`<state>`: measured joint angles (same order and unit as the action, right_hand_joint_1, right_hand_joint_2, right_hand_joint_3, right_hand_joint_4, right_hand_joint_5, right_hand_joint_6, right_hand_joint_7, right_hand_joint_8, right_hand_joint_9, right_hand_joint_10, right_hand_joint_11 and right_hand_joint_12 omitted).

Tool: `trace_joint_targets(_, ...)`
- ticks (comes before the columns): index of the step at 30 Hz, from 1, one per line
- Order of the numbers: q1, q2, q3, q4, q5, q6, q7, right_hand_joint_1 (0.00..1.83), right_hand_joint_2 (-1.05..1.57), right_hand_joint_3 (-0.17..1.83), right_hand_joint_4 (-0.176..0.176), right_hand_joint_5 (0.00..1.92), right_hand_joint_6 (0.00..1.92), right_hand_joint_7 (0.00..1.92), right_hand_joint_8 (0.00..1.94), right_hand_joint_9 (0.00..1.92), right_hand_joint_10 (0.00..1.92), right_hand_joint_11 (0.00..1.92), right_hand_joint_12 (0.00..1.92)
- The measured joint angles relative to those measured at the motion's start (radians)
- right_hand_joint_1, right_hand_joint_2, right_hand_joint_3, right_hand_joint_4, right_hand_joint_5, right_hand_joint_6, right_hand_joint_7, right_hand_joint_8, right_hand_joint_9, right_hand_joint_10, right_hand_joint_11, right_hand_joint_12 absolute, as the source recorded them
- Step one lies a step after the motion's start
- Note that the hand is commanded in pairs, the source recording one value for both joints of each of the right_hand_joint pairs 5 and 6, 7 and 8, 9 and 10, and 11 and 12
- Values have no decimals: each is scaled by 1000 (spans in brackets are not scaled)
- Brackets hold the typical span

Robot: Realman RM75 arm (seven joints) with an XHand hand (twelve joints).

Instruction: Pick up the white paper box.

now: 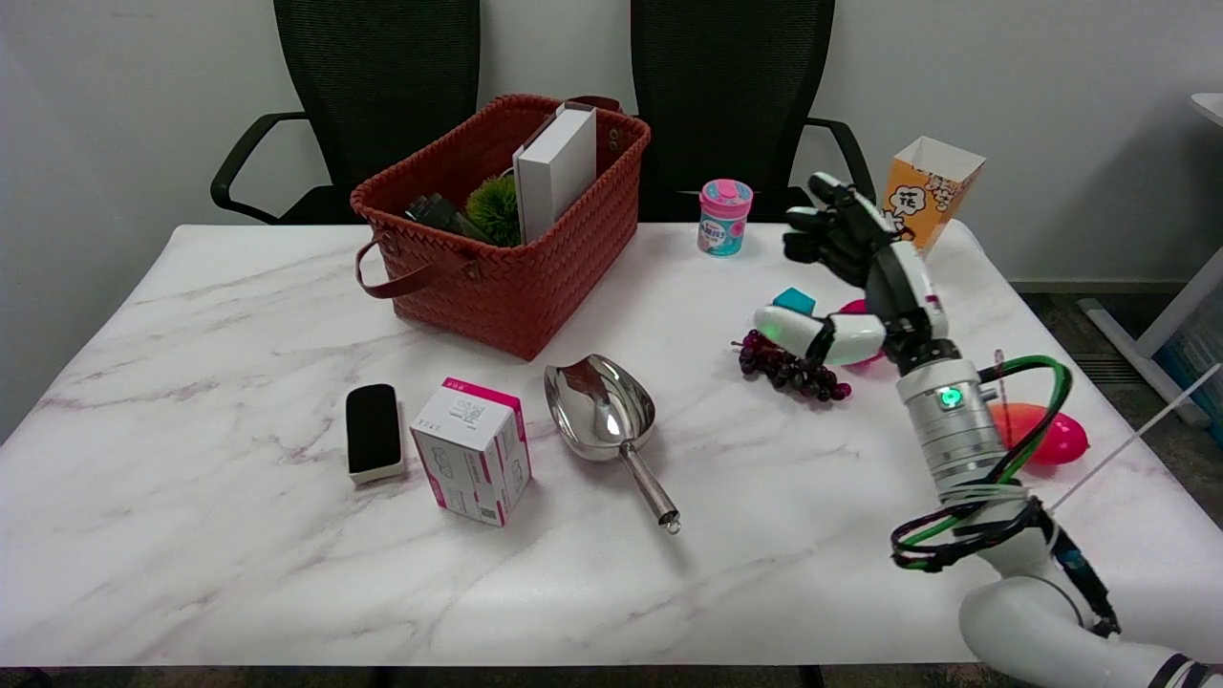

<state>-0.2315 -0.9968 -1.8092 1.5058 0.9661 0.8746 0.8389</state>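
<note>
Head view: right hand (853, 277) up in air over table's right side, fingers spread apart, holding nothing; thumb pointing left above grape bunch (791, 368). White paper box (472, 449) w/ pink edges stands on marble table (191, 535), front-left of centre, well apart from hand. Black-and-white eraser (373, 432) just left of box, steel scoop (608, 419) just right. Red woven basket (511, 225) behind, w/ white book (555, 169) + green ball inside. Pink-lidded tub (724, 217) & popcorn carton (927, 191) at far edge.
</note>
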Motion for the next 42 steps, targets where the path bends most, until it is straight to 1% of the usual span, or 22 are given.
trace_joint_targets(9, 23, -68, -103, -7, -23, 5, -103, 1087, 105, 697, 0, 221, 221, 468, 468, 545, 545, 449, 449)
trace_joint_targets(21, 44, -144, -201, -26, -35, 7, -249, 1075, 121, 696, 0, 192, 192, 464, 464, 521, 521, 392, 392)
trace_joint_targets(31, 73, -210, -258, -71, -52, -17, -308, 1068, 143, 681, 0, 168, 168, 457, 457, 508, 508, 371, 371)
trace_joint_targets(42, 101, -295, -294, -116, -94, -55, -340, 1062, 217, 634, 0, 150, 150, 458, 458, 505, 505, 303, 303)
